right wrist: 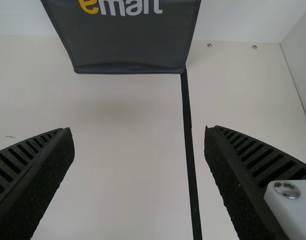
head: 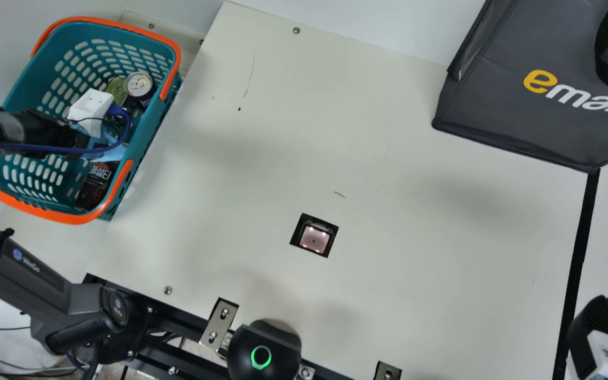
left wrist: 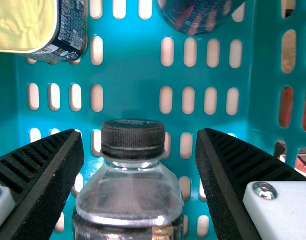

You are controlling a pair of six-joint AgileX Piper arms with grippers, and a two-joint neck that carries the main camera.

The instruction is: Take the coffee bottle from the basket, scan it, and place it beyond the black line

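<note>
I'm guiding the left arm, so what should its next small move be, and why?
Probably close the left hand gently on the coffee bottle: in the basket, its fingers stand open, with the bottle's cap showing between them.

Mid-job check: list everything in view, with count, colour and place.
Basket: one, teal and orange, table's left
Coffee bottle: one, clear with black cap, in basket
Tin: one, gold lid, in basket
Can: one, dark with silver top, beside tin
Scanner: one, dark, lit, set in table
Dome: one, black with green ring, near edge
Bag: one, dark grey, far right
Line: one, black, table's right
Table: one, cream, beneath
Left tool: one, black, open around bottle
Right tool: one, black, open, table's right
</note>
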